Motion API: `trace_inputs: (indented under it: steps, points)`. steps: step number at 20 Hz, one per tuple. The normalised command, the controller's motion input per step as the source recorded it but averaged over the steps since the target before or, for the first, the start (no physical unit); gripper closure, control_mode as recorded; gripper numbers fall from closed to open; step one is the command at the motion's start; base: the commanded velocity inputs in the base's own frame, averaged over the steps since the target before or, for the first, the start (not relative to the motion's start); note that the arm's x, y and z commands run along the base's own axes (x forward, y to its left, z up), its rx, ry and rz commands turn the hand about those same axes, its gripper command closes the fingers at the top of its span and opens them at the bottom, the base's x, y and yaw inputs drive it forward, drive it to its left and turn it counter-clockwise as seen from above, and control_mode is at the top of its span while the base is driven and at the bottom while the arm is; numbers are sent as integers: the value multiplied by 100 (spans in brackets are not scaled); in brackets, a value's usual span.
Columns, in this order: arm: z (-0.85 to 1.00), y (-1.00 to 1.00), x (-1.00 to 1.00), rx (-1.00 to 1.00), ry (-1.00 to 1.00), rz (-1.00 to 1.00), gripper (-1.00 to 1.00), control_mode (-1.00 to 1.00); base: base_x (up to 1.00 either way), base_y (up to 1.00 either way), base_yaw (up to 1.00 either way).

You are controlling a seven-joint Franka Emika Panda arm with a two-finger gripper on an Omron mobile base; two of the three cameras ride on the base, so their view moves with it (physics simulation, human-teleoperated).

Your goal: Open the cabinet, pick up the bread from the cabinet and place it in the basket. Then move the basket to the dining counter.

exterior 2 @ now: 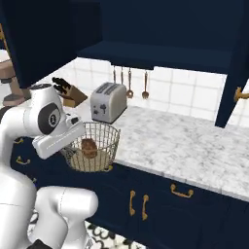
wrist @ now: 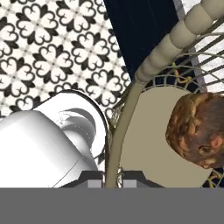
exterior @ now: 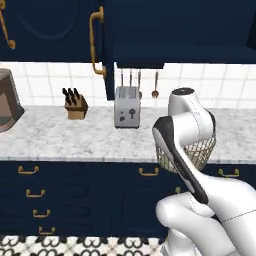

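Gripper (wrist: 113, 177): fingers clamped tight on the rim wire of the basket (exterior 2: 99, 146), one tip on each side of it.
Bread (exterior 2: 88, 148): lies on the basket's flat bottom, near the far wall from the grip.
Basket position: held in the air in front of the counter.
Toaster's counter (exterior 2: 194, 146): bare marble stretches to the right of the basket.
Cabinet (exterior: 107, 45): door stands open above the toaster (exterior: 127, 107).
Writing: none legible.
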Motion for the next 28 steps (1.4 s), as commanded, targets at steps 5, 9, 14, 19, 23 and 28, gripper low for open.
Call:
trace_inputs:
  steps: [5, 9, 14, 19, 23, 28]
  points:
    - [0, 0, 0, 0, 0, 0, 100, 100, -11, 0, 100]
    - [0, 0, 0, 0, 0, 0, 100, 100, -8, 0, 100]
    - [0, 0, 0, 0, 0, 0, 100, 100, -7, 0, 100]
    - [0, 0, 0, 0, 0, 0, 100, 100, -7, 0, 100]
    - [0, 0, 0, 0, 0, 0, 100, 100, -6, 0, 100]
    - [0, 0, 0, 0, 0, 0, 100, 100, -7, 0, 100]
